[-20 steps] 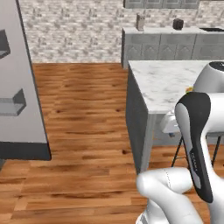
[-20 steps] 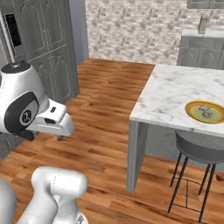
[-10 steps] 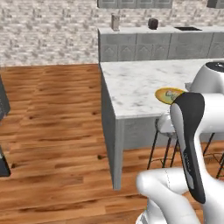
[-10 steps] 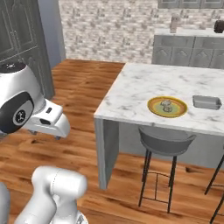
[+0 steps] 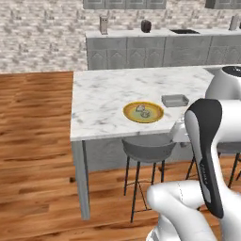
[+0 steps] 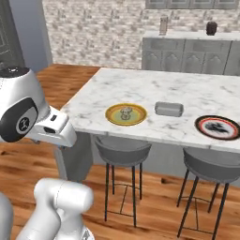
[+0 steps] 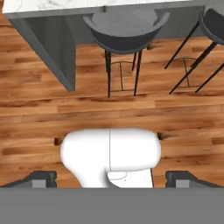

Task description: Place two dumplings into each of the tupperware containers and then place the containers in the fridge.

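Two pale dumplings point(image 5: 142, 111) lie on a round yellow plate point(image 5: 155, 116) near the front edge of the marble island; from the right they read as one small cluster, dumplings point(image 6: 125, 112) on the plate point(image 6: 112, 115). A grey tupperware container point(image 5: 175, 100) point(image 6: 168, 108) sits just behind and right of the plate. My gripper point(image 7: 111, 179) is open and holds nothing. It hangs in front of the island, looking down at the wooden floor and a stool. The fridge is out of view.
A black-and-red rimmed plate point(image 6: 219, 127) lies on the island's right part. Grey stools point(image 5: 147, 149) point(image 6: 123, 151) point(image 6: 209, 166) point(image 7: 126, 22) stand tucked against the island's front edge. A back counter point(image 5: 155, 47) with small jars runs along the stone wall.
The whole picture has shifted: the base has driven, so the island, plate and container now lie centred and closer. The things on the island have not moved. The gripper stays open.
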Controlling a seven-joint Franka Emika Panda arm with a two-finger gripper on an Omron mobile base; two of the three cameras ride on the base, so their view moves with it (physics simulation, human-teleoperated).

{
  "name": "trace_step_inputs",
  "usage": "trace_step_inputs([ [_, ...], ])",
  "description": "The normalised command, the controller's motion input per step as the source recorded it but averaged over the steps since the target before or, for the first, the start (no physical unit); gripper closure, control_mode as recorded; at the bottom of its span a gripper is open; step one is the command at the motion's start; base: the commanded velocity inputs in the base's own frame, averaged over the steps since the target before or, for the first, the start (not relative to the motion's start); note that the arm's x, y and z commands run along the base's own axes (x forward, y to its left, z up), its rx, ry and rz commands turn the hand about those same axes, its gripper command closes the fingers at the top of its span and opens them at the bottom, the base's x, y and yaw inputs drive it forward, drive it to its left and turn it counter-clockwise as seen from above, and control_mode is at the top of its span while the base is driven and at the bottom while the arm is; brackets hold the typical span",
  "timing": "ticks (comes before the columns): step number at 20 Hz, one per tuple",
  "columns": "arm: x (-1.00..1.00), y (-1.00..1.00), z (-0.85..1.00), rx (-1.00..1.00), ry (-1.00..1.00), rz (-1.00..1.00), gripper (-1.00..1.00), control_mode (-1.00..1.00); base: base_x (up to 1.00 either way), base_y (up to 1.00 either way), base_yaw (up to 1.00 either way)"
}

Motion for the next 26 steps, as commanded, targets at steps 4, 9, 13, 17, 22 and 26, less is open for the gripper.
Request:
trace_step_inputs([
  [4,0.00,0.00,0.00,0.00,0.00,0.00,-1.00,1.00,0.38,-0.96,-0.07],
  [9,0.00,0.00,0.00,0.00,0.00,0.00,-1.00,1.00,0.63,-0.50,-0.19],
  [13,0.00,0.00,0.00,0.00,0.00,0.00,-1.00,1.00,0.75,-0.35,-0.11],
  [17,0.00,0.00,0.00,0.00,0.00,0.00,-1.00,1.00,0.83,-0.11,-0.06],
  [22,0.00,0.00,0.00,0.00,0.00,0.00,-1.00,1.00,0.81,-0.07,-0.01],
  [26,0.00,0.00,0.00,0.00,0.00,0.00,-1.00,1.00,0.54,-0.19,0.00],
])
